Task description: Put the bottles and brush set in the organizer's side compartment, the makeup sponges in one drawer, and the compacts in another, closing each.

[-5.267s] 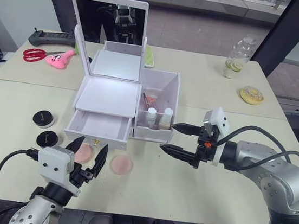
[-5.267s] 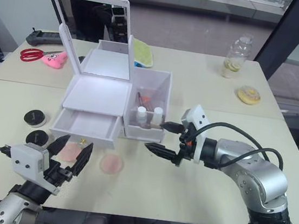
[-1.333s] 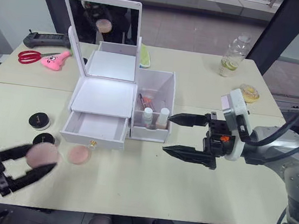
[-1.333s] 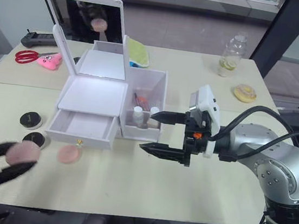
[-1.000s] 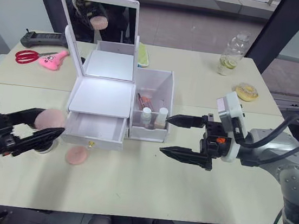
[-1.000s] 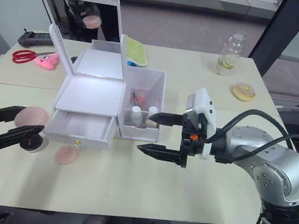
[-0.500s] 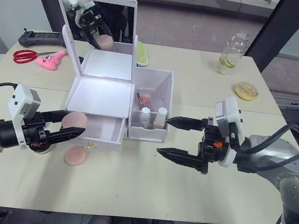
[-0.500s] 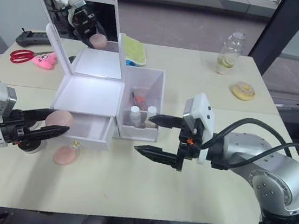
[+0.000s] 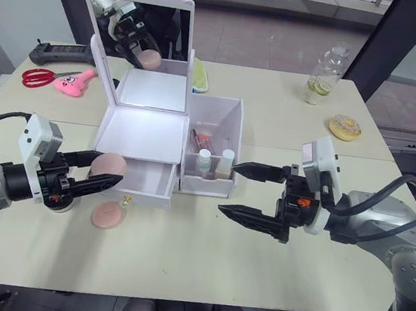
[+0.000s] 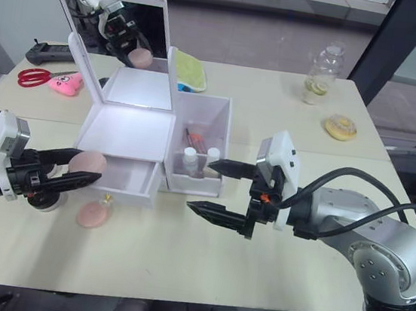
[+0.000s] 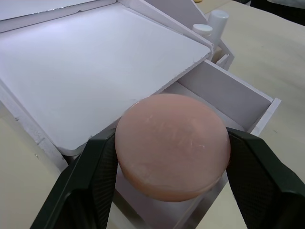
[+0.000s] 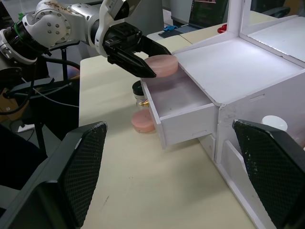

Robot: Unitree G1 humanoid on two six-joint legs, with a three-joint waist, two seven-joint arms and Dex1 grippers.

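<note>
My left gripper (image 9: 103,172) is shut on a pink makeup sponge (image 11: 172,143). It holds the disc at the left front corner of the organizer's (image 9: 142,134) open drawer (image 9: 144,180). A second sponge (image 9: 108,215) lies on the table in front of that drawer. One black compact (image 12: 138,88) peeks out beneath the left gripper. Two white-capped bottles (image 9: 205,163) and the brush set (image 9: 202,138) stand in the side compartment (image 9: 231,120). To the right of the organizer, my right gripper (image 9: 228,189) hovers open and empty.
The mirror (image 9: 136,33) stands upright behind the organizer. Red scissors (image 9: 39,76), a pink toy (image 9: 79,83) and a black remote (image 9: 57,52) lie at the back left. A drink bottle (image 9: 323,67) and a round yellow object (image 9: 346,128) sit at the back right.
My left arm has lifted one sponge from the table and swung it from the near left up to the open drawer's corner. The right gripper has stayed open and risen a little.
</note>
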